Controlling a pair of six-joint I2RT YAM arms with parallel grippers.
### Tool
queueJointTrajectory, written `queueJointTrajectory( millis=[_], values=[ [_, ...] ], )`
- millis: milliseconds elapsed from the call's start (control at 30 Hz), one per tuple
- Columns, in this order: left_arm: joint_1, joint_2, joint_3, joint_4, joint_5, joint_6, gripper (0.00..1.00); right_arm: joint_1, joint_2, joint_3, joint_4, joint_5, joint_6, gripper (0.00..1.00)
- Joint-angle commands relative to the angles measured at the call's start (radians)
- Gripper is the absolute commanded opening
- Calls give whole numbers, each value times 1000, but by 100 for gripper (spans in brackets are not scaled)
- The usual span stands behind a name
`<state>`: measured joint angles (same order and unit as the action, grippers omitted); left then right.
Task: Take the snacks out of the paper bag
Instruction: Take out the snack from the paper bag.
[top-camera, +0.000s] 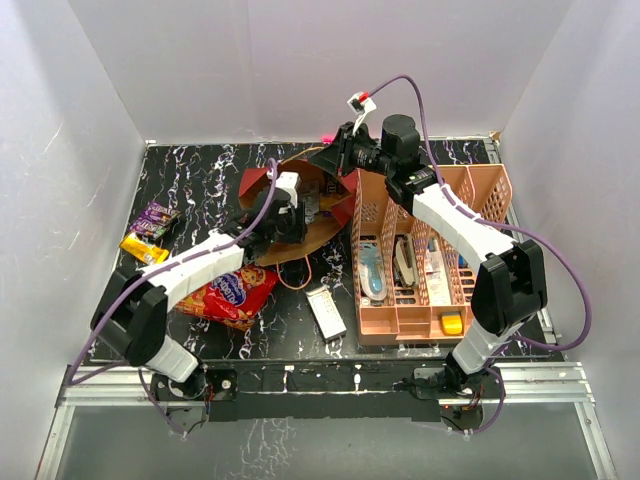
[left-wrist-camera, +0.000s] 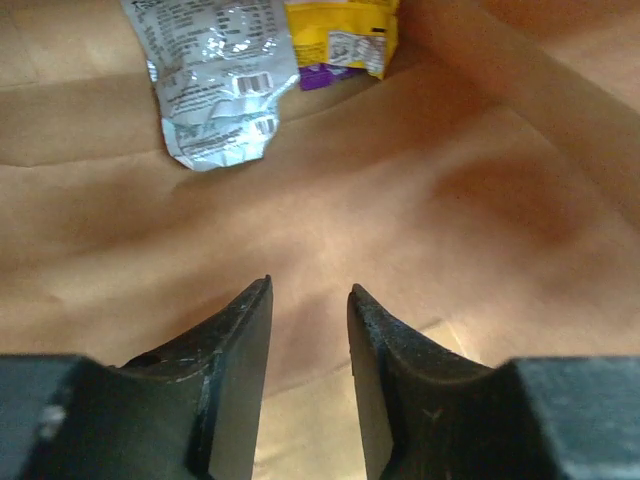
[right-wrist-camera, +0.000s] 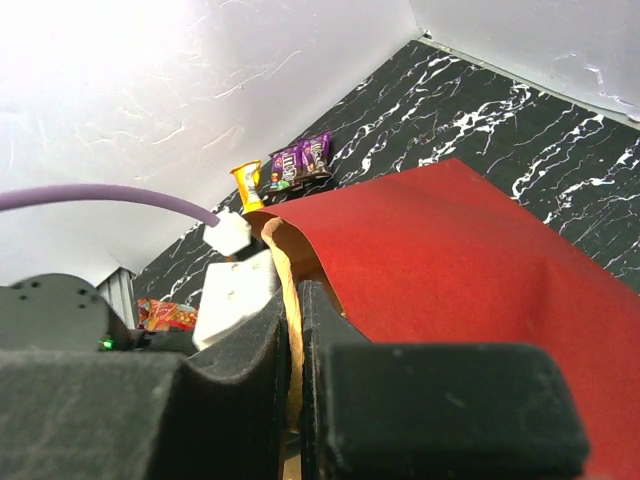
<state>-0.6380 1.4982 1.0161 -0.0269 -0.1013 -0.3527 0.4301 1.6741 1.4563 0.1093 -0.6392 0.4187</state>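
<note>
The dark red paper bag (top-camera: 256, 182) lies on its side, mouth open to the front. My left gripper (left-wrist-camera: 310, 290) is open and empty inside it, over the brown kraft floor. It shows in the top view (top-camera: 298, 214) at the bag's mouth. Ahead of it lie a clear silvery wrapper (left-wrist-camera: 220, 80) and a yellow packet (left-wrist-camera: 340, 35) over a purple one. My right gripper (right-wrist-camera: 296, 300) is shut on the bag's upper rim (right-wrist-camera: 285, 260) and holds it up. Outside lie the large red snack bag (top-camera: 232, 293), a purple packet (top-camera: 157, 218) and an orange-yellow packet (top-camera: 143, 248).
A pink slotted rack (top-camera: 425, 255) with stationery and a yellow block stands right of the bag. A small white box (top-camera: 326, 312) lies in front of the bag. A tan cord handle (top-camera: 293, 275) trails on the black marbled table. White walls enclose the table.
</note>
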Motion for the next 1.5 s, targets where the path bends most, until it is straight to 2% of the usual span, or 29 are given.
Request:
queueJointTrajectory(
  millis=[0, 200, 400, 467, 567, 633, 967, 1100, 1133, 1200, 1300, 1333, 1367, 1467],
  values=[
    [-10, 54, -10, 118, -153, 0, 31, -2, -59, -5, 87, -19, 12, 8],
    [-20, 200, 40, 176, -296, 59, 25, 5, -50, 4, 89, -17, 14, 8],
    [-22, 313, 60, 270, -345, 103, 23, 5, -49, 4, 87, -10, 14, 8],
    [-21, 354, 90, 274, -347, 134, 28, 7, -50, 8, 83, -11, 13, 8],
    [-10, 402, 144, 236, -354, 132, 48, 7, -49, 12, 77, -10, 10, 8],
    [10, 411, 150, 245, -322, 118, 55, 6, -51, 13, 73, -10, 9, 8],
    [52, 462, 207, 310, -260, 93, 66, 14, -39, 40, 54, -8, 4, 8],
    [60, 497, 213, 369, -262, 82, 75, 25, -24, 60, 38, -8, 1, 8],
    [64, 510, 223, 368, -269, 71, 82, 26, -22, 63, 35, -6, -1, 8],
    [68, 529, 229, 386, -287, 59, 87, 29, -19, 68, 28, -2, -5, 8],
    [68, 541, 202, 482, -297, 88, 89, 32, -18, 74, 18, 1, -12, 8],
    [69, 542, 184, 527, -299, 100, 96, 32, -18, 76, 16, 2, -13, 8],
    [68, 542, 165, 574, -306, 113, 98, 33, -18, 76, 14, 3, -15, 8],
    [68, 565, 132, 677, -324, 175, 98, 34, -17, 75, 12, 3, -15, 8]
  ],
)
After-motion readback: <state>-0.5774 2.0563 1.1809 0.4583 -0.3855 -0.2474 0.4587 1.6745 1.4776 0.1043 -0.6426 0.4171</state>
